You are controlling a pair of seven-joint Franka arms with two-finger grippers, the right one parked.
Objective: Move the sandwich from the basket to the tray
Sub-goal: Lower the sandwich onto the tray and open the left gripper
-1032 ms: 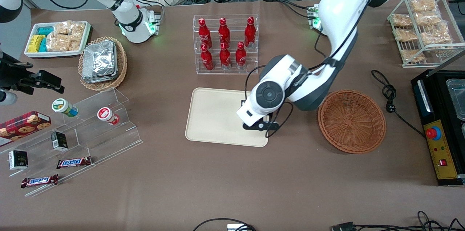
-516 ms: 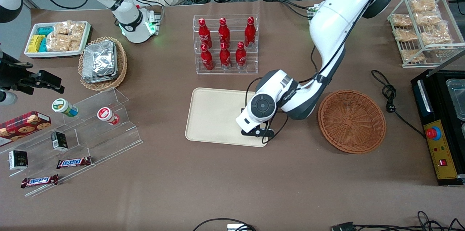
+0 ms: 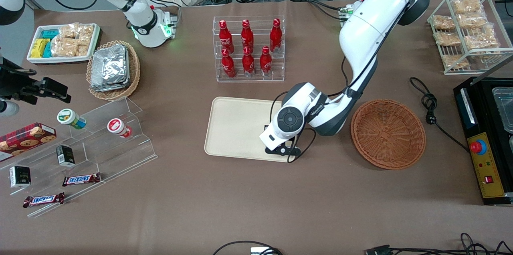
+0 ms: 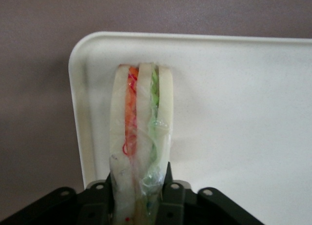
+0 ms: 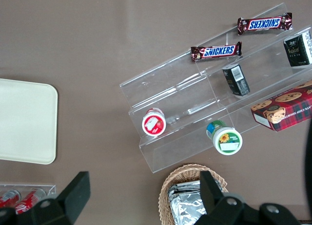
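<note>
Wrist view shows the placing step in hand: the triangular pale-bread sandwich (image 4: pixel 140 137) with orange and green filling stands on a corner of the flat cream plastic tray (image 4: pixel 243 98), clear of the round reddish-brown wicker basket (image 3: pixel 388 134). The gripper (image 4: pixel 140 198) is opening around it. Next it should finish opening and lift away.

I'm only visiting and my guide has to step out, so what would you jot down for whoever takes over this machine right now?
Gripper: jaws opening around the sandwich, low over the tray, at the corner nearest the basket and the front camera.
Sandwich: wrapped in clear film, standing on edge.
Basket: nothing in it, on the table beside the tray, toward the working arm's end.
Done: pick-up, carry and set-down.
Left: finish opening the jaws, lift away.
</note>
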